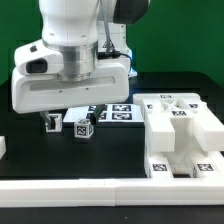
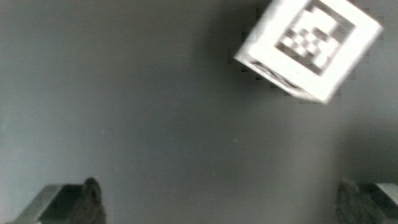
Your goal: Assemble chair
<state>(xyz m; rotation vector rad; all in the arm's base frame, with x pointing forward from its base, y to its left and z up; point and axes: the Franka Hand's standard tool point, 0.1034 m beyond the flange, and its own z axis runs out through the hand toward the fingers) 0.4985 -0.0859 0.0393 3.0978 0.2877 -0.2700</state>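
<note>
Item: my claw (image 2: 222,205), spread wide, nothing held, low over dark surface (image 2: 143,110).
Item: white tagged chair part (image 2: 306,48), beyond my fingertips, off to one side, outside finger gap.
Step, as judged: approach for pick.
Next move needs: centre over part, square fingers, descend, close.

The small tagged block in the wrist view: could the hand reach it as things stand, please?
Probably yes: the hand is open and empty, and the small tagged block lies alone on the table, nothing between them. It sits off the hand's line, so a shift comes first.
</note>
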